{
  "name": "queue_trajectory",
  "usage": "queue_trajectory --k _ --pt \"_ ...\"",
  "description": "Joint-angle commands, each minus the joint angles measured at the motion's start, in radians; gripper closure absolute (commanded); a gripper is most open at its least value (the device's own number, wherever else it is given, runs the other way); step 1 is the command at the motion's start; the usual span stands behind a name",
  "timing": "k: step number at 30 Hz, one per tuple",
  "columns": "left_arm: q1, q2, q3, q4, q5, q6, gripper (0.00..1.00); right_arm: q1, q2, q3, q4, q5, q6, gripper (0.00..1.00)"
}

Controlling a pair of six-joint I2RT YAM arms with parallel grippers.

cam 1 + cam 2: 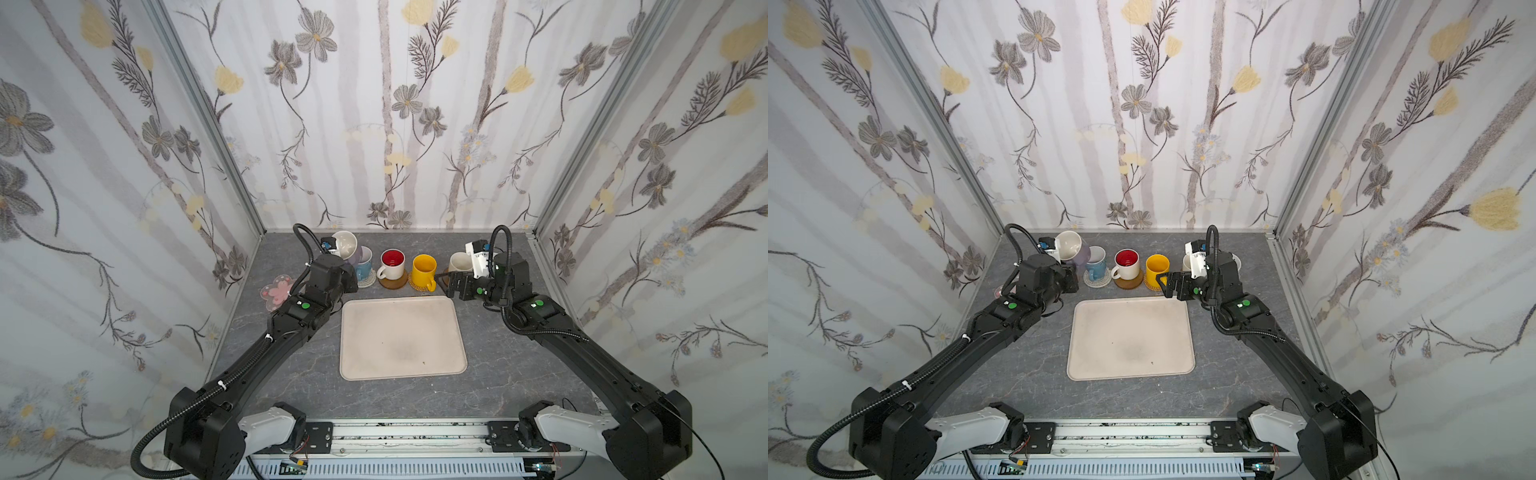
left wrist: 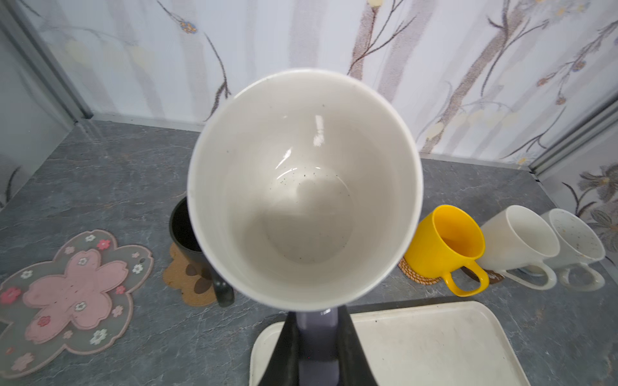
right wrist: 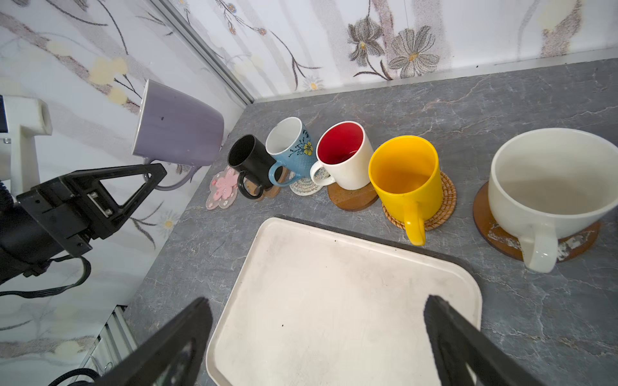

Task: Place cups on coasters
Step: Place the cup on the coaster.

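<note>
My left gripper (image 2: 317, 337) is shut on the handle of the lavender cup (image 3: 177, 130), which hangs tilted in the air at the back left. Its white inside (image 2: 301, 190) faces the left wrist view. Below it to the left, the pink blossom coaster (image 2: 70, 297) lies bare. A black cup (image 3: 250, 160) stands on the brown paw coaster (image 2: 190, 280). The light blue cup (image 1: 365, 266), the red-lined cup (image 1: 392, 262), the yellow cup (image 1: 424, 268) and a cream cup (image 3: 548, 187) each stand on a coaster. My right gripper (image 3: 317, 300) is open over the tray's far right corner.
The large beige tray (image 1: 403, 336) lies in the middle with nothing on it. A second cream cup (image 2: 578, 240) stands at the far right of the row, by the right wall. Papered walls close the table on three sides.
</note>
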Motion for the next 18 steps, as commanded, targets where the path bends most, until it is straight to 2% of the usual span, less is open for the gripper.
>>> queue_trajectory --k 1,9,18 --pt "0.044 -0.009 0.003 0.048 -0.029 -0.023 1.0 0.019 0.043 0.043 0.06 -0.02 -0.004 0.0" --pt "0.23 0.045 0.02 0.042 0.024 -0.041 1.0 0.064 0.17 0.164 0.064 -0.044 -0.008 0.0" --pt "0.367 0.165 0.063 0.044 0.024 -0.057 1.0 0.095 0.327 0.261 0.087 -0.08 0.001 0.0"
